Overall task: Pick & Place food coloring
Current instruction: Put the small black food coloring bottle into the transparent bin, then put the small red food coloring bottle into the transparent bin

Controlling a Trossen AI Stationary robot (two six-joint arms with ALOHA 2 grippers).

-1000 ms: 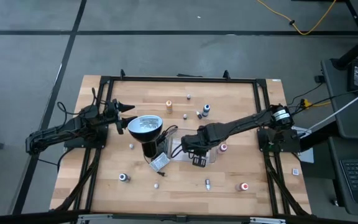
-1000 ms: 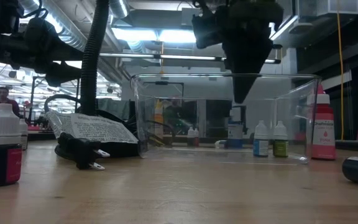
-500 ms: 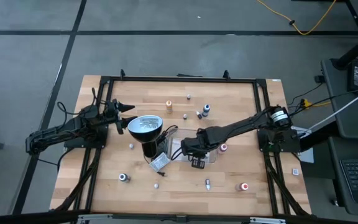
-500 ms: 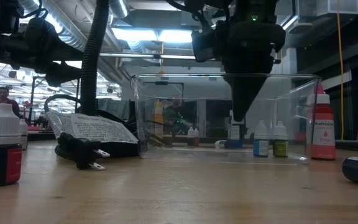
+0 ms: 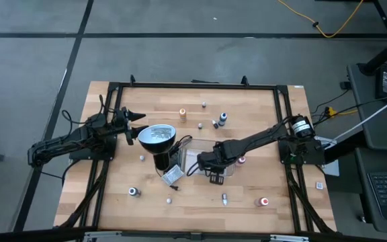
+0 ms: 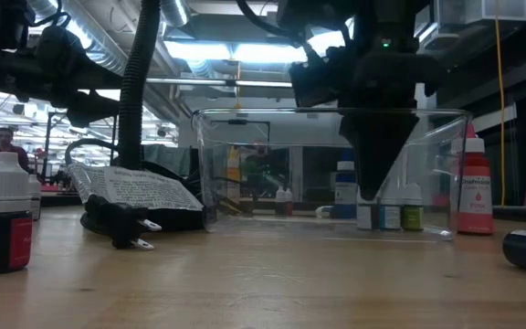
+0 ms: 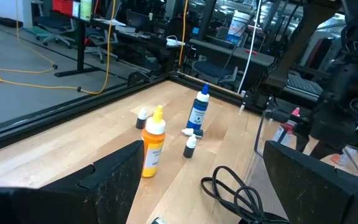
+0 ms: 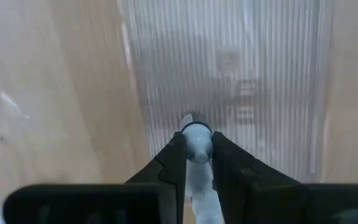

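While the left arm waited at the table's (image 5: 261, 114) left edge, left gripper (image 5: 134, 117) spread wide, the right arm reached mid-table over the tray (image 6: 210, 164). Right gripper (image 8: 195, 163) pinched a small bottle (image 8: 196, 142), base pointing down at the tray floor directly below. Release looked due; other bottles lay scattered around.

Right hand (image 5: 205, 163) with small bottle (image 8: 196, 138) inside tray (image 5: 228, 169), right of lamp (image 5: 157, 138)
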